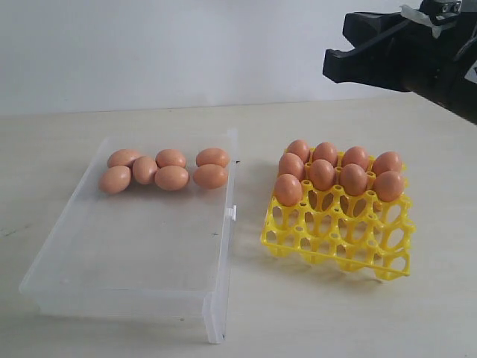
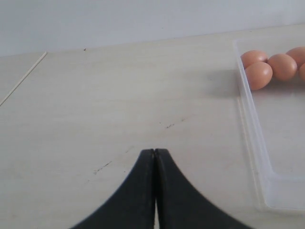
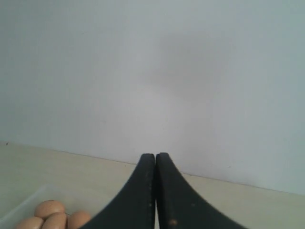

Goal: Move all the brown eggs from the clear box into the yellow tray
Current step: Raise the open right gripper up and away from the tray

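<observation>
Pretty plain setup here. Everything is carried by a pale, off-white table with a faint wood grain, and a few small dark scuffs can be made out in the left wrist view. A bare white wall is seen right behind the table's far edge.

The clear box is laid on the left half of the table, with its little latch tab turned toward the yellow tray, which is set on the right half, just beside it but not touching.

Seven brown eggs are bunched at the box's end nearest the far edge of the table, and the rest of its floor is bare. Nine more are seated in the tray: the two rows nearest the far edge are filled, and one egg is parked in the third row, in the cup closest to the box.

The right gripper is held up high over the far right corner, jaws clenched together with nothing between them. The left gripper is pressed closed too, empty, over bare table off the box's outer side.
</observation>
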Controlling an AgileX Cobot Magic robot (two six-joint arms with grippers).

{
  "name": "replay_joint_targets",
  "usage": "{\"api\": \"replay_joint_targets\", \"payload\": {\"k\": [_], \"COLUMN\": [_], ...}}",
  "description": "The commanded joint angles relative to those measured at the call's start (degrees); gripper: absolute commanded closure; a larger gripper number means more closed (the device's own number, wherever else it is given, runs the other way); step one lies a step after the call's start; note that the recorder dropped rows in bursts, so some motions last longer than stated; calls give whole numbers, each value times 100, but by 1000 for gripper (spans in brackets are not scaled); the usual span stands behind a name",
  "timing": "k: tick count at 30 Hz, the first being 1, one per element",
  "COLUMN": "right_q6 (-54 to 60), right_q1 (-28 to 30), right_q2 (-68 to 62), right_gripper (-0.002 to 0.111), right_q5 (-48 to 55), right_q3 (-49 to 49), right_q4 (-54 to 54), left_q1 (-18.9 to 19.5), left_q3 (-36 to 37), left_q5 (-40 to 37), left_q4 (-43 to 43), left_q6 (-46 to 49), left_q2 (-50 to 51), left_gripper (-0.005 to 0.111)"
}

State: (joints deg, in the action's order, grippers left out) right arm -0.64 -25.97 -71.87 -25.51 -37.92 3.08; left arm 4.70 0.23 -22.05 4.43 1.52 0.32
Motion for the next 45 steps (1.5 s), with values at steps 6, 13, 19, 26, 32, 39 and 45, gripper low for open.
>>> {"api": "replay_joint_targets", "payload": {"k": [6, 13, 19, 26, 32, 39, 45], "right_q6": [64, 64, 64, 64, 64, 120, 408], "right_q1": [-1, -1, -1, -1, -1, -1, -1], "right_q2": [208, 308, 307, 307, 307, 348, 348], "right_gripper": [108, 108, 108, 108, 108, 108, 108], "right_q5": [230, 277, 299, 336, 384, 1369, 1897], "right_q3": [-24, -24, -24, -24, -35, -447, -826], "right_q4": [-33, -23, -23, -23, 1, -34, -59], "left_q1": [-34, -34, -34, -34, -34, -34, -34], "left_q3": [-23, -23, -23, -23, -23, -23, -23], "left_q5": [35, 35, 35, 35, 35, 35, 35], "left_q4": [-39, -39, -39, -39, -39, -39, -39], "left_q6": [-22, -22, -22, -22, -22, -22, -22], "left_q2": [-32, -32, -32, -32, -32, -32, -32], "left_gripper": [107, 107, 107, 107, 107, 107, 107]}}
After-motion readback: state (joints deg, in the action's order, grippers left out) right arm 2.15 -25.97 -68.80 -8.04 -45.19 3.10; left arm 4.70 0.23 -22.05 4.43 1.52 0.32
